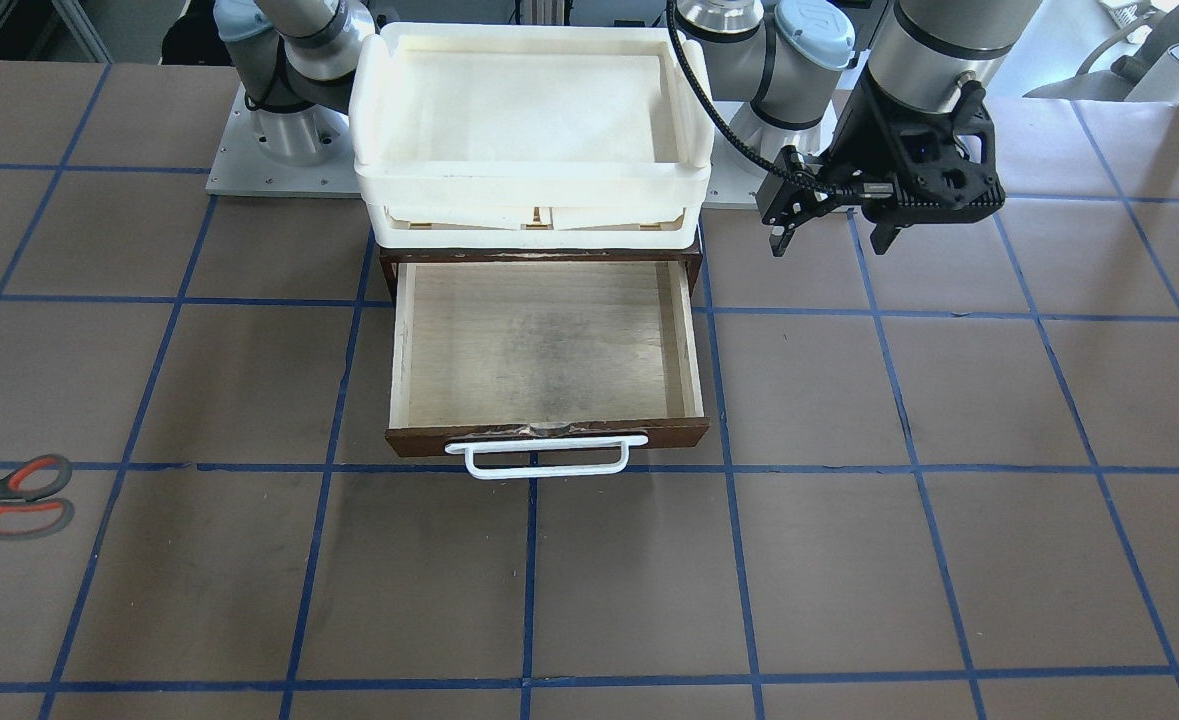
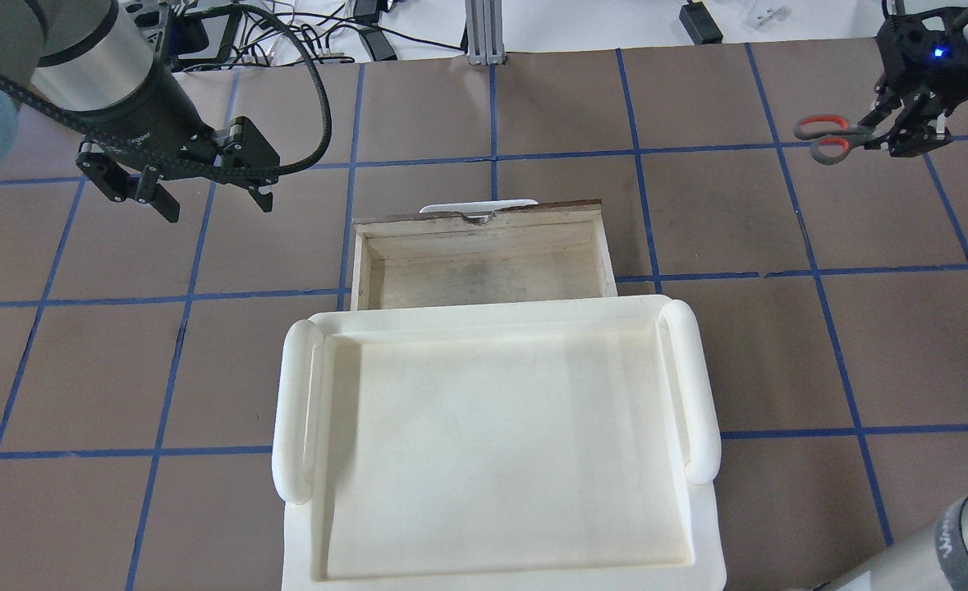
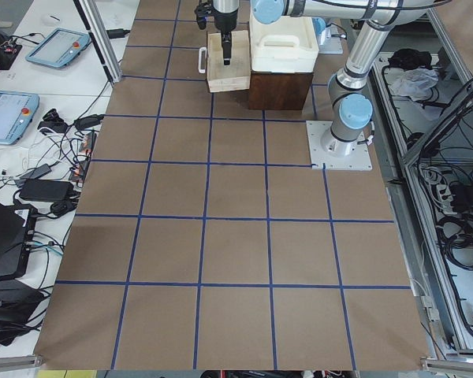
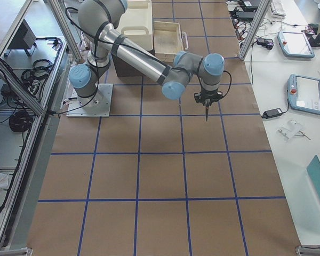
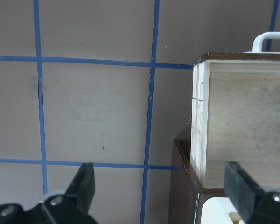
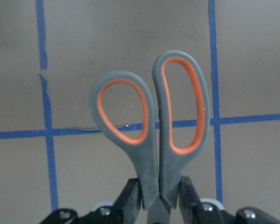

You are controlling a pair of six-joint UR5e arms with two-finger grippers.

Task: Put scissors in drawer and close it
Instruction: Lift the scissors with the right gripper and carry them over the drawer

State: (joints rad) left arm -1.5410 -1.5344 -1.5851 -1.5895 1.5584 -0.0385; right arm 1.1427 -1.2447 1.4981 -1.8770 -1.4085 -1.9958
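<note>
The scissors [image 2: 828,138], with dark grey handles lined orange-red, are clamped in my right gripper [image 2: 902,135] at the far right of the table. In the right wrist view the fingers [image 6: 130,193] pinch the scissors [image 6: 151,140] just below the loops, and the blades are hidden. In the front view the scissors [image 1: 19,495] sit at the left edge. The wooden drawer [image 2: 484,271] stands open and empty, its white handle [image 1: 547,458] facing away from me. My left gripper [image 2: 217,209] is open and empty, to the left of the drawer [image 5: 242,121].
Stacked white plastic trays [image 2: 295,410] sit on the dark brown cabinet [image 1: 389,262] behind the open drawer [image 1: 549,340]. The table is brown with blue tape grid lines. My left gripper [image 1: 831,246] hovers beside the cabinet's corner.
</note>
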